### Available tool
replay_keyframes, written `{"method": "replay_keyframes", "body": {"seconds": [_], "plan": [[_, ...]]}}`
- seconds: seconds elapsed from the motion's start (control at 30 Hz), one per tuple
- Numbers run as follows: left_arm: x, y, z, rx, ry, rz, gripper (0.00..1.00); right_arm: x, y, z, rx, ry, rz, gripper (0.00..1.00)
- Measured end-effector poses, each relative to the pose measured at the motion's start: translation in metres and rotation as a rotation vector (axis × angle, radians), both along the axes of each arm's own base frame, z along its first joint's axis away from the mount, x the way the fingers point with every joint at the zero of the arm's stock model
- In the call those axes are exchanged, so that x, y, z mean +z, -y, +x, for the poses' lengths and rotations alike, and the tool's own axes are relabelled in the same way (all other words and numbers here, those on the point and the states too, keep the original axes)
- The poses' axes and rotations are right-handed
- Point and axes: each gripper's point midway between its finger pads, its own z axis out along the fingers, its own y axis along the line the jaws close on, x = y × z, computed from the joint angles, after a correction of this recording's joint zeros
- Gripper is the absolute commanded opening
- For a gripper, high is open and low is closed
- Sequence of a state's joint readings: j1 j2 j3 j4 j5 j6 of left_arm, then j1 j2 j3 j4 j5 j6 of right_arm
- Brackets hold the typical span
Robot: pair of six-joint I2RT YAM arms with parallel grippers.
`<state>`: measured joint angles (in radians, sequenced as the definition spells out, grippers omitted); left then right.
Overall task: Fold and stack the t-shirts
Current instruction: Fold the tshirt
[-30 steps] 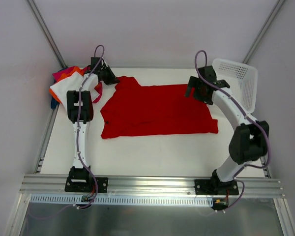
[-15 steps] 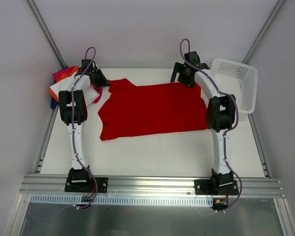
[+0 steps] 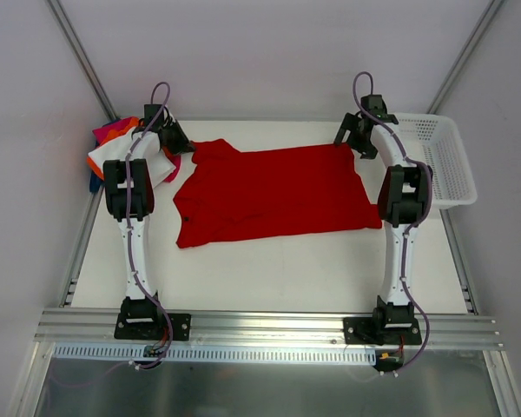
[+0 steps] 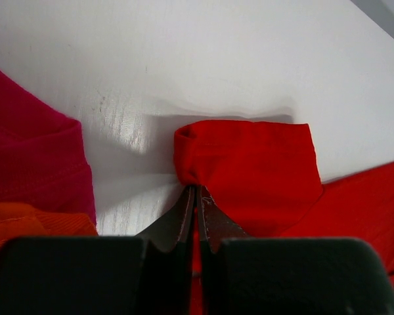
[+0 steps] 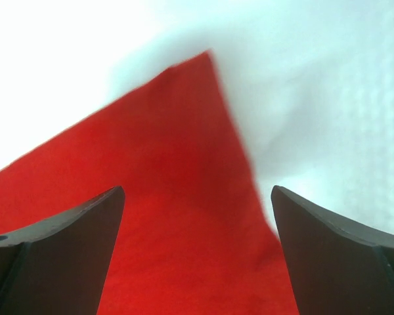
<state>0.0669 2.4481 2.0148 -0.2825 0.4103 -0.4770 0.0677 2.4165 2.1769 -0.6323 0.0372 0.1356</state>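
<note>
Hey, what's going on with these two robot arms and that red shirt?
A large bright red cloth t-shirt lies spread flat on the white table, not yet folded. The left claw is shut on its far-left sleeve. The right claw is open over the shirt's far-right corner, not gripping it. A pile of folded white, orange and magenta shirts sits at the far left, and a white plastic mesh basket at the far right.

— We see the right gripper [image 3: 351, 139] now at the red t-shirt's [image 3: 269, 191] far right corner, the left gripper [image 4: 195, 190] holding its sleeve still.
— The mesh basket [image 3: 451, 169] lies further right, perhaps flatter.
</note>
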Motion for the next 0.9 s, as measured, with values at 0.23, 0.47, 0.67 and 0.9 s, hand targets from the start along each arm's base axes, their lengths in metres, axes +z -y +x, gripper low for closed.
{"method": "replay_keyframes", "body": {"seconds": [0.23, 0.47, 0.67, 0.9], "plan": [[0.0, 0.0, 0.0, -0.002, 0.001, 0.001, 0.0, 0.013, 0.017, 0.012, -0.027, 0.047, 0.005, 0.99], [0.0, 0.001, -0.001, -0.008, 0.001, -0.005, 0.0, 0.013, 0.014, 0.03, -0.016, 0.094, 0.041, 0.99], [0.001, 0.003, -0.002, -0.02, 0.003, -0.014, 0.0, 0.004, 0.002, 0.052, 0.015, 0.138, 0.101, 0.99], [0.002, 0.005, -0.002, -0.029, 0.004, -0.023, 0.0, 0.001, -0.009, 0.059, 0.032, 0.162, 0.154, 0.99]]}}
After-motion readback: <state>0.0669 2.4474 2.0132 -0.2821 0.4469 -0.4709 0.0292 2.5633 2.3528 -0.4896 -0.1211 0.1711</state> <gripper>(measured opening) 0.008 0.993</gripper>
